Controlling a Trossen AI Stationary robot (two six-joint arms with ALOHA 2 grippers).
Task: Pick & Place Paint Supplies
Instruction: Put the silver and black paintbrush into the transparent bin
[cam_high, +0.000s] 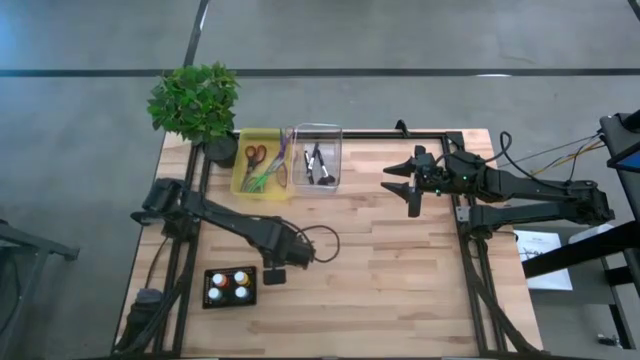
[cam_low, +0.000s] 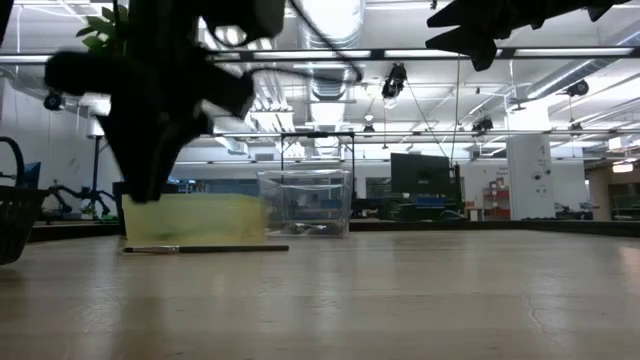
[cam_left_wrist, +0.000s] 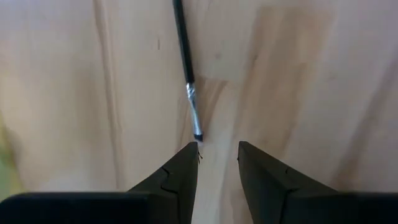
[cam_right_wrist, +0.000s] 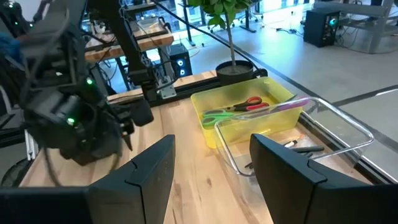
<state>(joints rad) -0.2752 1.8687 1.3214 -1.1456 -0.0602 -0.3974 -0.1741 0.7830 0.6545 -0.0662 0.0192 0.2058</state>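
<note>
A thin dark-handled paintbrush (cam_left_wrist: 186, 65) with a silver ferrule lies flat on the wooden table, also visible as the paintbrush (cam_low: 205, 249) in the low view. My left gripper (cam_left_wrist: 216, 152) is open and points down just short of its bristle tip (cam_left_wrist: 198, 135), which lies in front of one fingertip (cam_left_wrist: 189, 152). In the high view my left gripper (cam_high: 275, 270) sits beside a black tray (cam_high: 249, 272) of small paint bottles (cam_high: 228, 286). My right gripper (cam_high: 398, 185) is open and raised over the table's right half. More brushes lie in a clear bin (cam_high: 318, 157).
A yellow bin (cam_high: 260, 160) with scissors and the clear bin stand side by side at the far edge, next to a potted plant (cam_high: 195, 100) at the far left corner. Bare wood stretches between the two arms and toward the near edge.
</note>
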